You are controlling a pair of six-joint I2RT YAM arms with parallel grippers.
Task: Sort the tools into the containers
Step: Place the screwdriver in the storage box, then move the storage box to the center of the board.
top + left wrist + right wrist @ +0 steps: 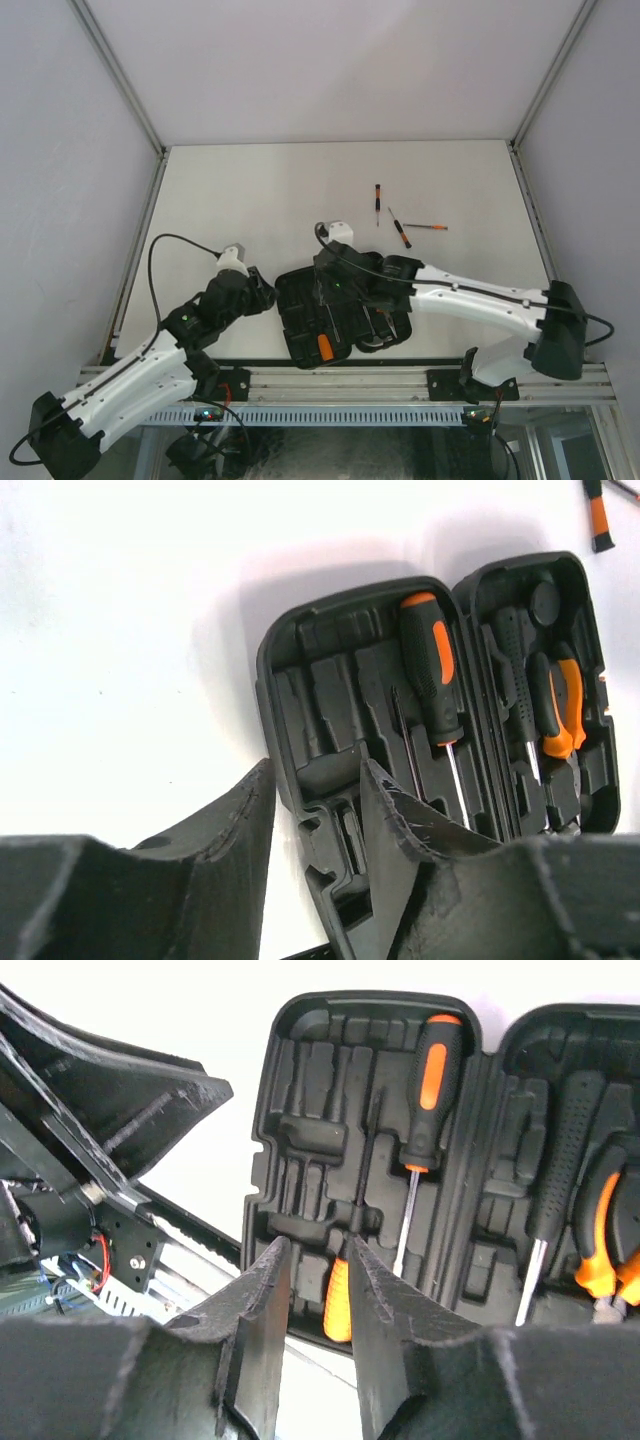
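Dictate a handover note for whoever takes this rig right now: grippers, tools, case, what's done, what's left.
Left gripper: open, jaws either side of the case's left rim.
Right gripper: open, over a small orange screwdriver lying in its slot.
Done: large screwdriver, pliers and that small one sit in the open case.
Left: three screwdrivers on the table beyond the case, still to slot in.

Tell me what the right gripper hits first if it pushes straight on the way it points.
Likely the tray of the black case, by the orange screwdriver's thin dark shaft; depth is unclear.
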